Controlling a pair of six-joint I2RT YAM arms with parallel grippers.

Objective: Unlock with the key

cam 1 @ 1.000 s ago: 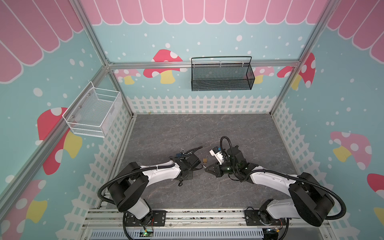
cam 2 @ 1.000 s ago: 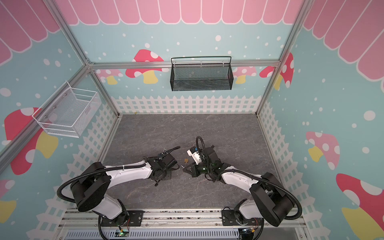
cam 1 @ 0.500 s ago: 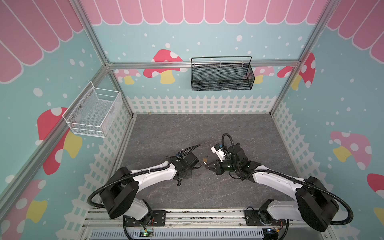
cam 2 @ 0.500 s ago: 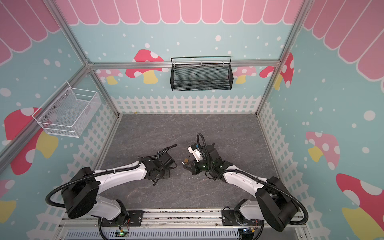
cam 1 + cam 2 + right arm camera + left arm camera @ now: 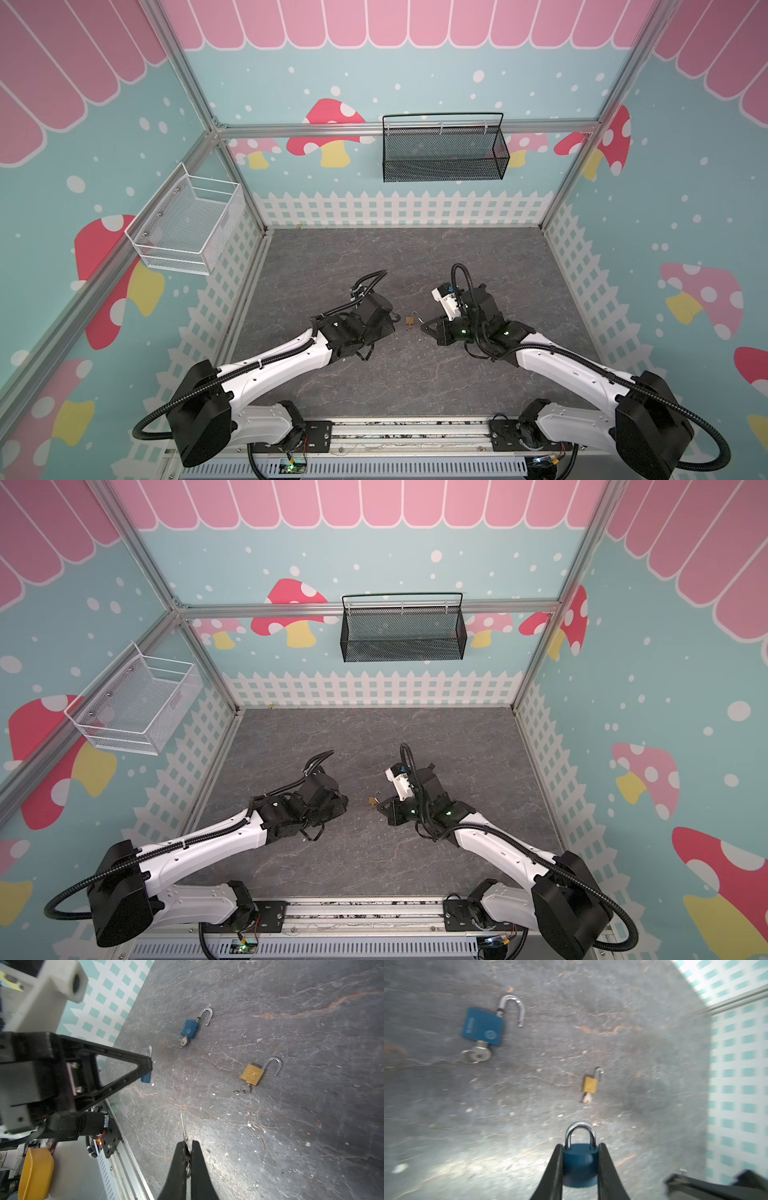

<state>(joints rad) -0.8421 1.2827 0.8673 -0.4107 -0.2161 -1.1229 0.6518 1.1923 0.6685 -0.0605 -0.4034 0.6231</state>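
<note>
My left pincer (image 5: 580, 1147) was clamped on the blue padlock (image 5: 580, 1164), shackle closed; my right pincer (image 5: 188, 1142) pinched the key (image 5: 183, 1127). They flanked an open brass padlock (image 5: 410, 321) on the counter (image 5: 374, 257), at its nine and three o'clock.

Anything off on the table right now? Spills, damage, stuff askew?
Nothing damaged or spilled. Pale flecks litter the mat. A blue padlock and a brass padlock lie open, keys left in them. The left gripper holds a third padlock, shackle shut.
</note>
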